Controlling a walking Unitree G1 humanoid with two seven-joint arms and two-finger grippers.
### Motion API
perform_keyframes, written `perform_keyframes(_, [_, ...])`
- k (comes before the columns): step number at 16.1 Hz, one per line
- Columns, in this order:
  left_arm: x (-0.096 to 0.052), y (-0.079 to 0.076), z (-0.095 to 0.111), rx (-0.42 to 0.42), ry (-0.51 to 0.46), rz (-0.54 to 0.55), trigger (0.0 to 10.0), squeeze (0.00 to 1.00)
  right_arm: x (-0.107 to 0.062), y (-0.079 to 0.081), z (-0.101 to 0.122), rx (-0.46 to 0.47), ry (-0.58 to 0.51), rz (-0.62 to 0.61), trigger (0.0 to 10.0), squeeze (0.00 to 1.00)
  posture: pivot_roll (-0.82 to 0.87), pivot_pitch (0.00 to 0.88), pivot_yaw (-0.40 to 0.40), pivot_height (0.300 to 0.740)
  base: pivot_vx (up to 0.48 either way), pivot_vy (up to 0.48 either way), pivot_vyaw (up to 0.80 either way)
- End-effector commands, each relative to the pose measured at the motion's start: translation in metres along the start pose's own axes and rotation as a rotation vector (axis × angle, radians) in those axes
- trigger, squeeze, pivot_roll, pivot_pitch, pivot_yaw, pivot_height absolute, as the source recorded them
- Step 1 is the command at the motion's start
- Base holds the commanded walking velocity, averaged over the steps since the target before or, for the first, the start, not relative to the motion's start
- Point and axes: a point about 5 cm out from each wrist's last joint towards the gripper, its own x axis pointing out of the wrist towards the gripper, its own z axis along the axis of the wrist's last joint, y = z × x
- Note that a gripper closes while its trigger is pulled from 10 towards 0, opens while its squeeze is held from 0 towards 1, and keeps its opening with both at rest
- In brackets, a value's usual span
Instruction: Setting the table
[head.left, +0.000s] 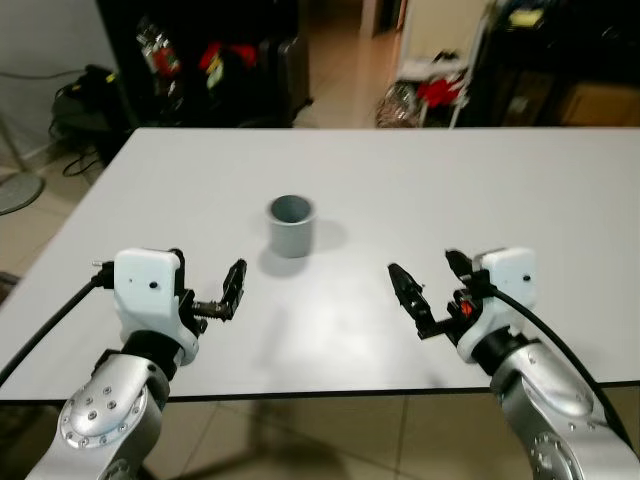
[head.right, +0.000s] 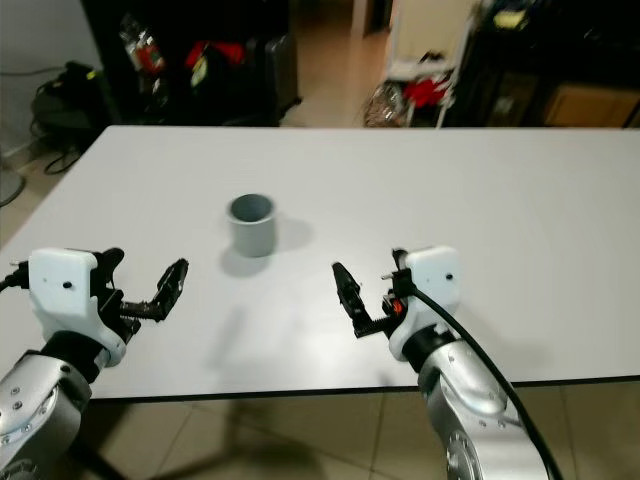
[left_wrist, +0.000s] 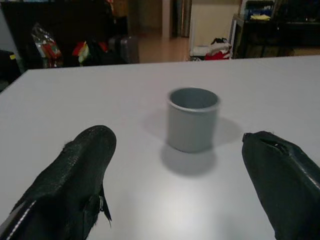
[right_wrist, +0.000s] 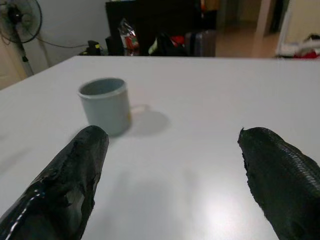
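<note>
A grey cup (head.left: 292, 225) stands upright on the white table (head.left: 450, 200), a little left of the middle; nothing shows inside it. My left gripper (head.left: 207, 288) hovers over the table near its front edge, short of the cup and to its left, open and empty. My right gripper (head.left: 430, 287) hovers near the front edge to the cup's right, also open and empty. In the left wrist view the cup (left_wrist: 192, 119) sits ahead between the spread fingers (left_wrist: 75, 175). In the right wrist view the cup (right_wrist: 105, 105) stands beyond one finger (right_wrist: 75, 175), off to the side.
The table's front edge (head.left: 330, 392) runs just under both wrists, with tiled floor below. Beyond the far edge are dark shelves with bags (head.left: 210, 60), a white rack with red items (head.left: 435, 85) and a fan (right_wrist: 22, 15).
</note>
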Motion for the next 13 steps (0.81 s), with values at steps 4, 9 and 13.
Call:
perform_keyframes(4, [-0.006, -0.002, 0.0, 0.018, -0.007, 0.008, 10.0, 1.0, -0.001, 0.001, 0.0, 0.028, 0.01, 0.002, 10.0, 1.0, 0.01, 0.02, 0.037, 0.74, 0.0, -0.352, 0.0])
perform_keyframes(9, [-0.01, 0.001, -0.003, 0.011, 0.003, 0.03, 10.0, 1.0, -0.001, 0.003, -0.005, 0.039, 0.026, 0.022, 10.0, 1.0, 0.01, 0.012, 0.031, 0.74, 0.0, -0.329, 0.0])
perform_keyframes(13, [-0.013, 0.002, -0.006, 0.01, 0.011, 0.043, 10.0, 1.0, -0.001, 0.005, -0.006, 0.03, 0.034, 0.051, 10.0, 1.0, 0.01, 0.006, 0.019, 0.74, 0.0, -0.298, 0.0])
